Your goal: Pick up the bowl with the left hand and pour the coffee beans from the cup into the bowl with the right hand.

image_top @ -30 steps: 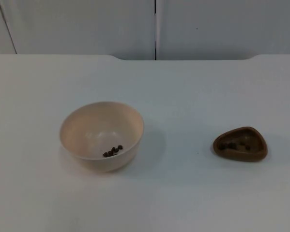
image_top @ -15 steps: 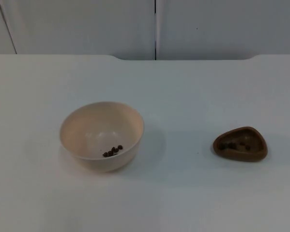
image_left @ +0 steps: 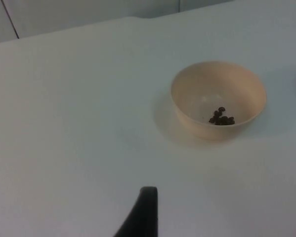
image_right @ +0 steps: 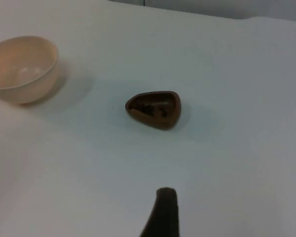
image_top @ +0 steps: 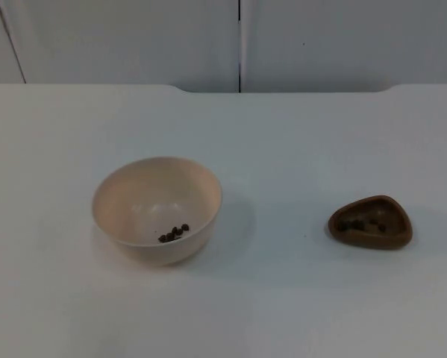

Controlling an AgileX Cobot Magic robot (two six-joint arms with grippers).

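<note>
A: Where is the bowl (image_top: 157, 209)?
B: It sits on the white worktop (image_top: 283, 149), on the left side. It is a pale, round bowl, and a few beans (image_top: 174, 233) lie inside it near the front.
A: And the cup (image_top: 370, 222)?
B: It is a small brown cup, well apart from the bowl, on the right side. There are dark beans in it too.
A: What about the left hand (image_left: 143, 215)?
B: One black fingertip shows above the worktop, apart from the bowl. I cannot tell if that hand is spread or clenched. It holds nothing I can see.
A: And the right hand (image_right: 162, 212)?
B: Same there. One black fingertip is above the worktop, apart from the cup. I cannot tell its state either.
</note>
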